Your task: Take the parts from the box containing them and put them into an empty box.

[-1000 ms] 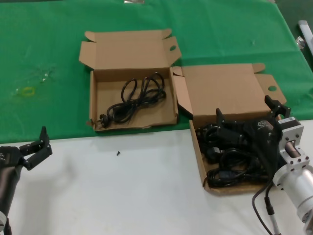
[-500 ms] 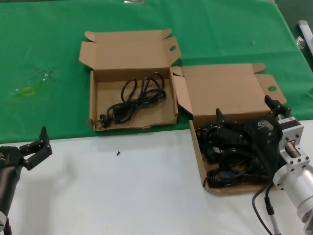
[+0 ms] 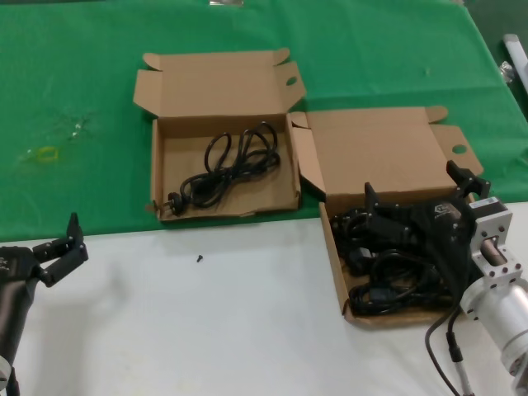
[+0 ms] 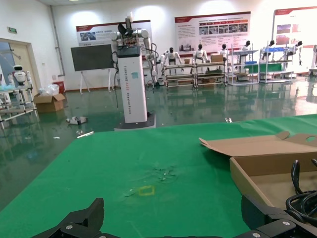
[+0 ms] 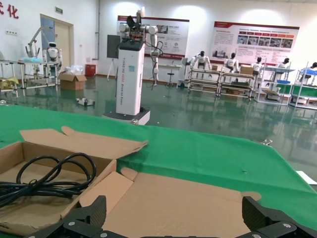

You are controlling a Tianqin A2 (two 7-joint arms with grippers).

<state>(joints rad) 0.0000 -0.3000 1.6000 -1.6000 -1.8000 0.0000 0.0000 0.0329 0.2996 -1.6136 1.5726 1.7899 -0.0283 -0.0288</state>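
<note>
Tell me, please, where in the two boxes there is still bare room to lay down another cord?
The far box has bare floor all around its single cord. The near box is crowded: its heap of cords covers the floor, with the right hand open above it.

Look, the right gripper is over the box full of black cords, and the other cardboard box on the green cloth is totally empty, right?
Not quite. The other brown cardboard box on the green cloth already holds one black power cord, as the head view shows. The right gripper is indeed over the full box.
</note>
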